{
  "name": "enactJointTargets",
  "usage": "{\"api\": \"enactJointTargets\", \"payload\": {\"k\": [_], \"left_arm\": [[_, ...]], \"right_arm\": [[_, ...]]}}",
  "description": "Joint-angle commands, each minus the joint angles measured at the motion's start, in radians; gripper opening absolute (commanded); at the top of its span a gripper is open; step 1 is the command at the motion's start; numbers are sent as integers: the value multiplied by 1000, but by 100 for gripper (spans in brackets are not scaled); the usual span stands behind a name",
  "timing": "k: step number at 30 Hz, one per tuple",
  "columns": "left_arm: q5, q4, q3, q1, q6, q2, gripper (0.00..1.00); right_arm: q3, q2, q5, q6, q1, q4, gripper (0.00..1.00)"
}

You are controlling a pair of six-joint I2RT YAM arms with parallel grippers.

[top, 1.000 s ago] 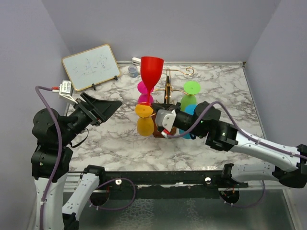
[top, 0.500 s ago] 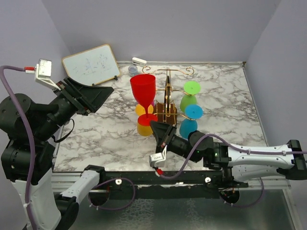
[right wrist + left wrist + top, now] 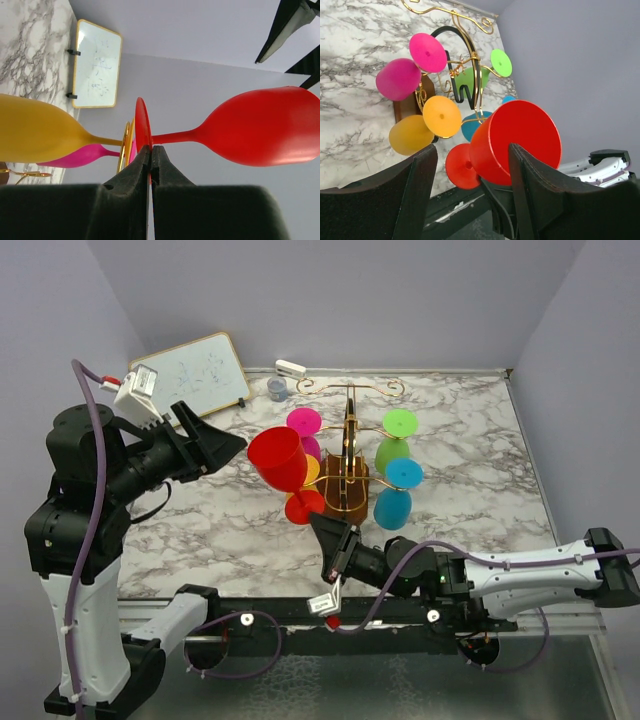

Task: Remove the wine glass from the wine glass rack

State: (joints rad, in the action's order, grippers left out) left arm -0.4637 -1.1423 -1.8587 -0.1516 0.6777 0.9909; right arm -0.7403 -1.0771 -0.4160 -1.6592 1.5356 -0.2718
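1. At the far left, your left arm rises above the marble table (image 3: 470, 440). The left gripper (image 3: 233, 445) points at the bowl of the red wine glass (image 3: 277, 460). Its fingers (image 3: 422, 190) stand wide apart and hold nothing. In the left wrist view the red bowl shows between and beyond them. You cannot tell whether a fingertip touches it.
2. Behind that arm, a whiteboard (image 3: 190, 377) leans at the back left corner of the table.
3. The red wine glass is off the wine glass rack (image 3: 349, 425). It hangs in the air just to the rack's left and is tilted. Its bowl points up and left toward the left gripper, and its foot points down and right.
4. Below the foot, your right gripper (image 3: 322, 527) reaches up from the near edge of the table. Its fingers are closed tight on the rim of the foot. The right wrist view shows the thin red disc pinched edge-on between the two tips.
5. The wine glass rack stands upright near the middle of the table, with its dark wooden base on the marble.
6. Four glasses hang bowl down from the rack's gold arms. The pink glass (image 3: 303, 422) and the yellow glass (image 3: 442, 116) are on its left side. The green glass (image 3: 400, 423) and the blue glass (image 3: 393, 508) are on its right.
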Motion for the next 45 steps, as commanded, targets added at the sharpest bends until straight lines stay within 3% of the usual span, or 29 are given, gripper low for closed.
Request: {"api": "enactJointTargets", "payload": {"k": [1,15,22,31,34,38,39,42,45], "left_arm": [[18,-43,24,2,-39,-40,61],[26,-74,124,2,-68,-93,59],[-3,-39,243,2,-62,-134,59],[-12,-28,286,2,-64,-146,55],[-17,-26,298,2,-68,-148,43],[-14,-20,298,2,-71,-146,4],[-10,-18,295,2,-70,-145,0],[25,-17,261,3,-66,-136,0],[106,-10,182,2,-58,-121,0]], "right_arm": [[6,-37,-27,-89,24,-33,1],[48,-120,-43,-135,62,-192,1],[38,-144,-51,-147,75,-221,1],[47,-160,-53,-154,84,-233,1],[48,-159,-59,-151,84,-231,1],[52,-160,-86,-136,86,-234,5],[56,-157,-102,-131,85,-239,9],[72,-148,-130,-116,85,-258,32],[89,-131,-154,-97,87,-271,42]]}}
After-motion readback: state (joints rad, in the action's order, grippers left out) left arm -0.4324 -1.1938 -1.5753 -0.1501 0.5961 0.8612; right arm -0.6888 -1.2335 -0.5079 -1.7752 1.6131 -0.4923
